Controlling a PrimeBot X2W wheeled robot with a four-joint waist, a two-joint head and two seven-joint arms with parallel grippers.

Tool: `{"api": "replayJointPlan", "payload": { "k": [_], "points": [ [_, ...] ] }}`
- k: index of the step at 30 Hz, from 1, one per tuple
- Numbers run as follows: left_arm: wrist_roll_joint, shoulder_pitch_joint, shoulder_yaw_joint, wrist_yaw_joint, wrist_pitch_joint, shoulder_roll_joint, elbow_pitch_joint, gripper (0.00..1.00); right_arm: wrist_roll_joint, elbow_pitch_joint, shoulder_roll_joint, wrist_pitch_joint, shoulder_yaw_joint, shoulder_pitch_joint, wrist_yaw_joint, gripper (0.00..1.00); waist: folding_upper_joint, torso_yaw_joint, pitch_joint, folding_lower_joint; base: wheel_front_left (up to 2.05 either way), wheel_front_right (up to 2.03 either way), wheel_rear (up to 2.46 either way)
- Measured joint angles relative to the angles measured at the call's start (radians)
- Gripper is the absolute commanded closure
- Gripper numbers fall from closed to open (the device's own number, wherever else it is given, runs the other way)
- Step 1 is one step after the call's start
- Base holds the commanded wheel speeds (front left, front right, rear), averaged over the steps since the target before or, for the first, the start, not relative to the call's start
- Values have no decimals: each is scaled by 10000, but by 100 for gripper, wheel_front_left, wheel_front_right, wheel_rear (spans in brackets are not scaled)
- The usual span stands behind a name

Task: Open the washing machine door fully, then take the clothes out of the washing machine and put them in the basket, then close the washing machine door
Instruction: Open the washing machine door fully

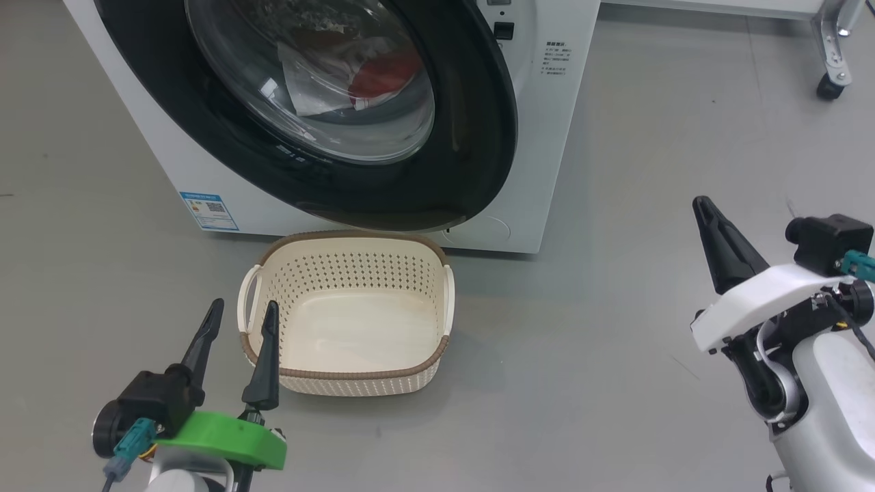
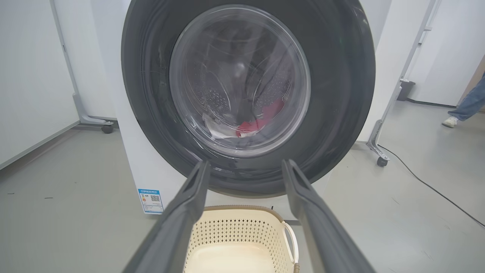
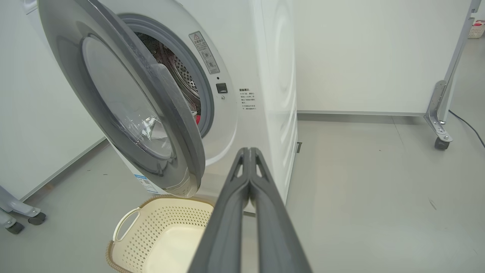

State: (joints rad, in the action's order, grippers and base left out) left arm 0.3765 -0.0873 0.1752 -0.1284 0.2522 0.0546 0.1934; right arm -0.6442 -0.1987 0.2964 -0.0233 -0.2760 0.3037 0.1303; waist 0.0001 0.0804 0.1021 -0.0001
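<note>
The left claw (image 1: 245, 304) was wide open and empty beside the basket (image 1: 355, 383) on the floor (image 1: 601, 342); the right claw (image 1: 704, 208) was pressed closed, empty. The washing machine door (image 1: 472, 137) stood ajar, red clothes (image 1: 383, 72) behind its glass.

Lab or test bay, I'd say, not a home laundry. Bare grey floor (image 1: 615, 383) and a plain white wall (image 3: 360, 57). In front of me the washing machine (image 3: 273, 76) stands free on the floor, its side panel exposed. White partition panels (image 2: 34, 76) stand on metal feet with castors (image 3: 441, 143) on either side. A loose black cable (image 2: 428, 185) trails across the floor. A person's foot (image 2: 451, 121), pale shoe and jeans, is at the far right edge of the floor in the left wrist view.
</note>
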Motion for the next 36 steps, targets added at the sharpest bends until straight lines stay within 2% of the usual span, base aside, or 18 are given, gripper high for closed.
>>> {"api": "replayJointPlan", "payload": {
  "k": [4,5,6,7,8,14,24,36],
  "points": [
    [0,110,-107,0,0,0,-86,0,113,102,-274,811,405,-793,-360,100,0,-154,-130,0,0,0,0],
    [0,112,-134,0,0,0,-104,0,113,104,-351,989,495,-931,-466,53,0,-171,-140,0,0,0,0],
    [0,114,-161,0,0,-2,-121,0,123,119,-389,1143,527,-1068,-541,53,0,-187,-147,0,0,0,0],
    [-2,122,-190,0,0,-2,-136,0,150,130,-430,1292,552,-1197,-616,19,0,-202,-153,0,0,0,0],
    [-2,135,-221,0,0,-2,-142,0,182,144,-468,1434,581,-1317,-658,0,0,-216,-157,0,0,0,0],
    [-188,171,-403,0,0,-4,-188,0,763,144,-430,1845,322,-1824,-815,0,0,-291,-170,0,0,0,0],
    [-209,278,-596,0,0,-12,-253,0,823,192,-639,2272,311,-2135,-1053,0,0,-385,-147,0,0,0,0],
    [-274,320,-466,0,0,-19,-253,0,823,328,-725,2403,324,-2136,-1055,0,0,-457,-101,0,0,0,0]
  ]
}}
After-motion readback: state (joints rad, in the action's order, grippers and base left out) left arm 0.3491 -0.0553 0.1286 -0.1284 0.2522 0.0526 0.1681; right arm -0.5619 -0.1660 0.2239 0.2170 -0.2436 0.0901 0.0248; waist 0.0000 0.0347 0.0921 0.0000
